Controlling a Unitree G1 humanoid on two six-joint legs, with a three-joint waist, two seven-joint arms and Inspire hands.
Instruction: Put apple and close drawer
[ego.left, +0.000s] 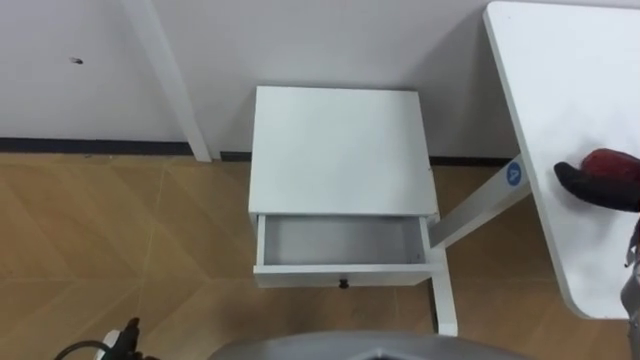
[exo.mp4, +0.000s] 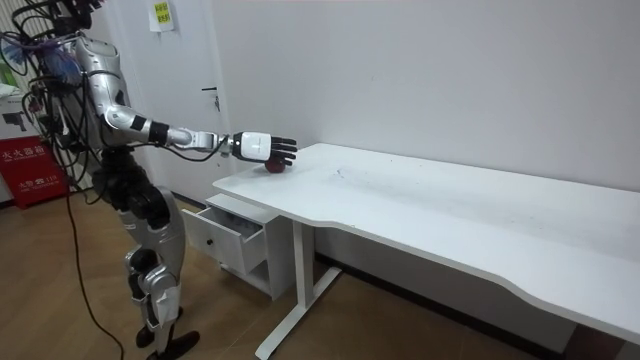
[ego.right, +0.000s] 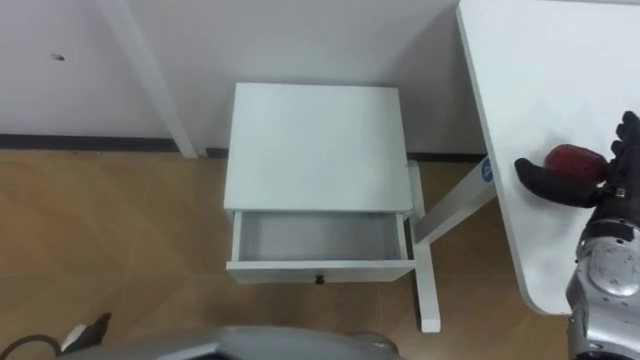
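Observation:
A red apple (ego.right: 575, 160) lies near the left edge of the white table (ego.right: 540, 70), also seen as the apple (ego.left: 612, 165) and the apple (exo.mp4: 272, 166). My right hand (ego.right: 545, 180) reaches over the table with its thumb in front of the apple and its fingers behind; the fingers look fairly straight and open. In the room view that hand (exo.mp4: 262, 146) hovers just above the fruit. The small white cabinet (ego.left: 340, 150) stands below me with its drawer (ego.left: 340, 243) pulled out and empty, its small dark knob (ego.left: 343, 284) facing me.
The table's slanted white leg and foot (ego.left: 445, 290) stand right beside the drawer's right side. Wooden floor (ego.left: 120, 240) spreads to the left of the cabinet. A white wall and a white post (ego.left: 170, 80) are behind it.

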